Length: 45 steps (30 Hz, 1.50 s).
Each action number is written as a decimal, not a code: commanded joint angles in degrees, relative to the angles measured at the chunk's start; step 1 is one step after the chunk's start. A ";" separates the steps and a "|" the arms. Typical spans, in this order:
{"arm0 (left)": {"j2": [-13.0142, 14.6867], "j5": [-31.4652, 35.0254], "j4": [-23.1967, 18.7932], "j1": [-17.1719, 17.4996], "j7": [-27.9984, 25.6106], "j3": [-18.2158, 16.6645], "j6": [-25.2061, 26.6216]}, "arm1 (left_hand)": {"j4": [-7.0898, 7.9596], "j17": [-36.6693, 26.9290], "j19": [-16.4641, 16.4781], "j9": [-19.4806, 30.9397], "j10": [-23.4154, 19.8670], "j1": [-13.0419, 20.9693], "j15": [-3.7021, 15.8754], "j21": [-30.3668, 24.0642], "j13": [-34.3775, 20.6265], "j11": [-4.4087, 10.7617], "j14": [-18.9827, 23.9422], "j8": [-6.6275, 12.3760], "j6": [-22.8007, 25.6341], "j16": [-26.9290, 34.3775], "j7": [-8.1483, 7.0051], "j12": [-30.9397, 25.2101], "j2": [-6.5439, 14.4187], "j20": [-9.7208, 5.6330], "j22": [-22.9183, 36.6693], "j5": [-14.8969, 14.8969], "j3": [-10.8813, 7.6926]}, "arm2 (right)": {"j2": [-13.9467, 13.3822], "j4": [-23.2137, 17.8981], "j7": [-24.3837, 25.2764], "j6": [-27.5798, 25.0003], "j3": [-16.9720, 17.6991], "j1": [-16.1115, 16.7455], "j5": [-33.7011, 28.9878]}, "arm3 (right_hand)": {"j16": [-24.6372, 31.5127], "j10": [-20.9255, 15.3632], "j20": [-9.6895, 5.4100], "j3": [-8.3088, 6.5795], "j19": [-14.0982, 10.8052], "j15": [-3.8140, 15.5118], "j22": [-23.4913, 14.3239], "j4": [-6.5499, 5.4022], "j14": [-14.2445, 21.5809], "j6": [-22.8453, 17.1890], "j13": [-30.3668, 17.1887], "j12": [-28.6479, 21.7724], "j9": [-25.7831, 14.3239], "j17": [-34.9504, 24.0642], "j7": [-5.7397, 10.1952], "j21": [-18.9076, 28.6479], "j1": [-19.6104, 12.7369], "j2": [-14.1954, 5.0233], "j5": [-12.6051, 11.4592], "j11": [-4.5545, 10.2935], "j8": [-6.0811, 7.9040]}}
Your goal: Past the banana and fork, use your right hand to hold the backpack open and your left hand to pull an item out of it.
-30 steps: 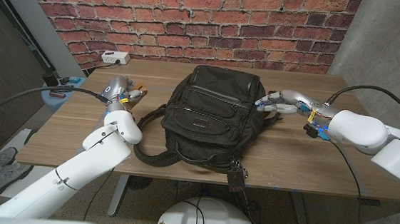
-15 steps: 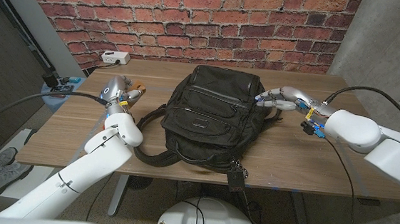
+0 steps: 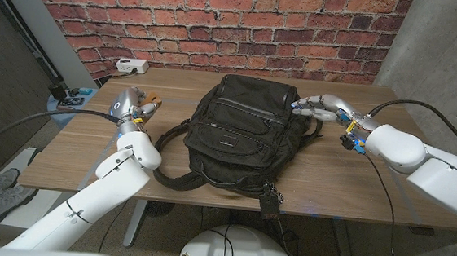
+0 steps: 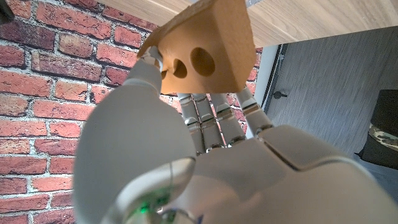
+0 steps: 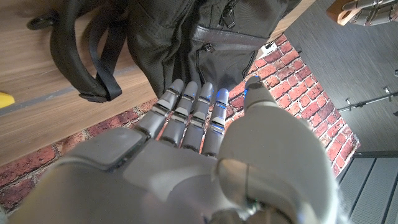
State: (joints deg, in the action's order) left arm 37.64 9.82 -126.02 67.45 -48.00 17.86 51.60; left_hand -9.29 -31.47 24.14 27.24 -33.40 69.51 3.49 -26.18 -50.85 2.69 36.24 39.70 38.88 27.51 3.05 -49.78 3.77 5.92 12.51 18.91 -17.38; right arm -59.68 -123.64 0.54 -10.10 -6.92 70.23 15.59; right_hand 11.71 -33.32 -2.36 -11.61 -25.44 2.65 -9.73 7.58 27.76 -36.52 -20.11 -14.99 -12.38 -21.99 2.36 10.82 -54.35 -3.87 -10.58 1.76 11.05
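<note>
L hand (image 4: 205, 124) pinching cheese wedge (image 4: 205, 46), R hand (image 3: 316, 110) maybe touching backpack (image 3: 240, 133)

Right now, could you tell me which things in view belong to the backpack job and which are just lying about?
Job:
- black backpack
- right robot hand, at the backpack's side
- left robot hand, holding a holed cheese-like wedge

Lying about:
- white power strip
- wooden table
</note>
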 commanded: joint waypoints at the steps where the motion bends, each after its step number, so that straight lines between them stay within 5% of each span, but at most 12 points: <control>1: -0.56 0.73 3.60 0.75 -1.08 -0.99 -4.70 | 0.41 -0.38 0.09 0.01 -1.10 1.23 -0.02 -0.40 -0.10 0.65 0.45 0.25 0.31 -0.07 -0.04 0.15 1.94 -0.56 0.13 0.26 -0.20 | 1.69 2.21 2.99 1.64 -3.06 -2.96 -0.16 | 0.50 -0.72 0.27 0.13 -0.45 3.98 -0.20 0.00 0.58 -0.51 -0.13 -0.05 -0.13 0.03 0.22 0.36 0.35 -0.12 -0.16 -0.17 0.48; 16: -1.89 -0.90 11.85 -3.21 0.30 0.01 -12.34 | 0.83 -0.20 -0.23 -0.32 -0.84 0.33 0.40 -0.42 1.09 1.20 0.32 0.42 0.24 -0.65 -0.26 1.13 2.04 -0.97 0.03 0.34 -0.14 | 4.10 3.21 6.37 1.97 -6.02 -5.09 -0.72 | 0.81 -1.39 0.16 0.19 -0.72 4.07 -0.21 0.10 0.82 -0.98 -0.18 -0.23 -0.12 0.16 0.27 0.48 0.39 -0.31 -0.11 -0.09 0.75; 45: -0.38 -1.81 16.57 -8.62 4.30 4.97 -6.96 | 0.89 0.49 -1.38 -1.17 -0.06 -1.05 -0.28 -0.22 5.02 0.61 -0.48 0.16 -0.86 -2.03 0.04 4.55 1.92 -1.02 -0.20 0.44 -0.45 | 9.53 9.63 10.65 11.54 -5.38 -4.28 0.48 | 1.24 -1.39 1.02 0.49 -2.24 3.83 -0.23 -0.28 0.80 -0.96 -0.31 -0.09 -0.11 0.21 -0.15 0.94 1.34 -1.02 0.13 -0.44 0.81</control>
State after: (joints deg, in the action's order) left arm 36.43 7.92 -110.61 60.37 -44.83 21.07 41.33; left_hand -9.05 -30.81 23.21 26.02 -33.68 68.45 3.36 -26.18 -45.94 3.21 36.11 39.93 38.12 25.79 2.94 -45.40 4.83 4.81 12.24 19.08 -17.14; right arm -52.05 -116.84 10.62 -2.09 -12.82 66.39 15.06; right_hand 12.55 -34.35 -1.64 -11.38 -27.20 2.97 -9.73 7.33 28.50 -37.26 -20.39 -14.99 -12.38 -21.80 2.66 11.27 -53.38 -4.85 -10.58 1.77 11.66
